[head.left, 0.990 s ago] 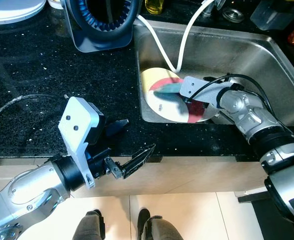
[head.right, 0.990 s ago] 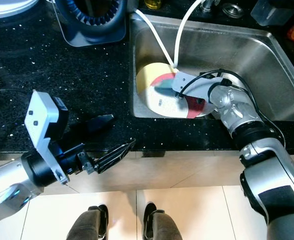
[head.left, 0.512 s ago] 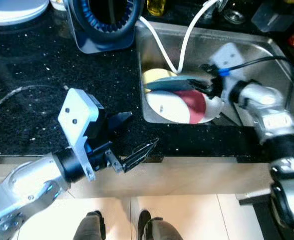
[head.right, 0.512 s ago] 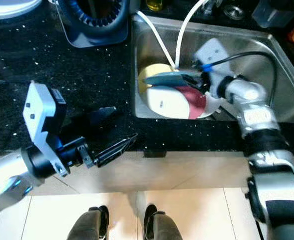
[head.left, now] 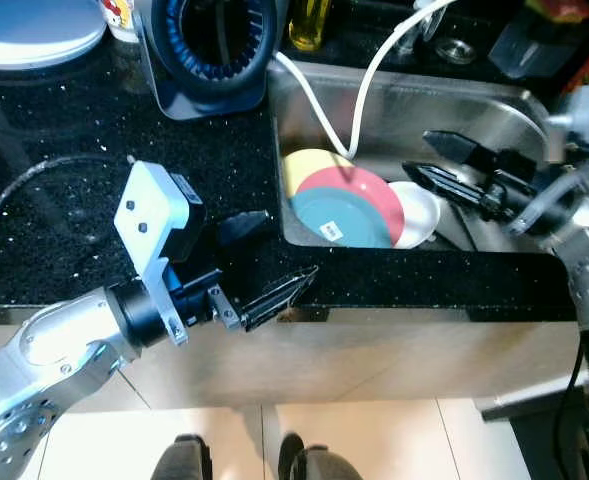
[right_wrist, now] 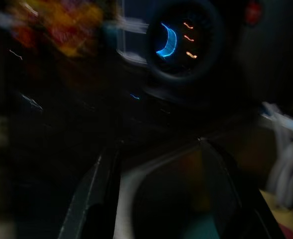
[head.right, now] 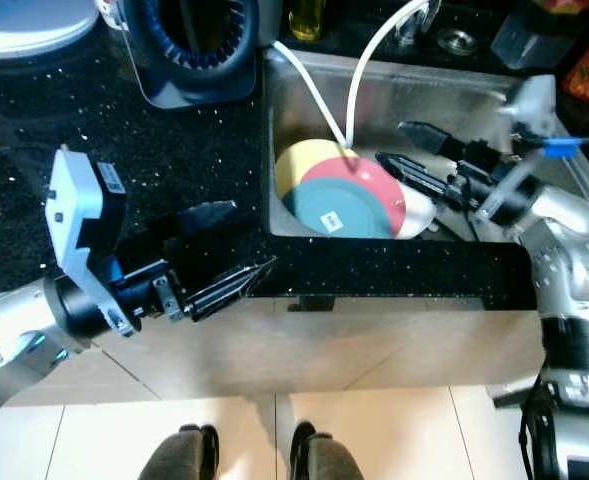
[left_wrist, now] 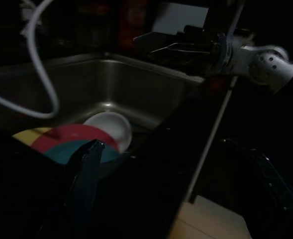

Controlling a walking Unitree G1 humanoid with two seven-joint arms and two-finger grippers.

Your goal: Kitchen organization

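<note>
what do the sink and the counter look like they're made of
Sink: apparently stainless steel with a brushed finish, grey with soft reflections along its walls. Counter: probably polished black granite or similar stone, glossy with fine pale specks.

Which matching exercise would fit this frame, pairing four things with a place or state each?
Things:
1. teal plate
2. white bowl
3. left gripper
4. right gripper

Places or states:
A. open, above the sink, holding nothing
B. top of the plate stack, bearing a white sticker
C. open, over the front edge of the black counter
D. in the sink, just right of the stacked plates

Pairs: 1-B, 2-D, 3-C, 4-A
</note>
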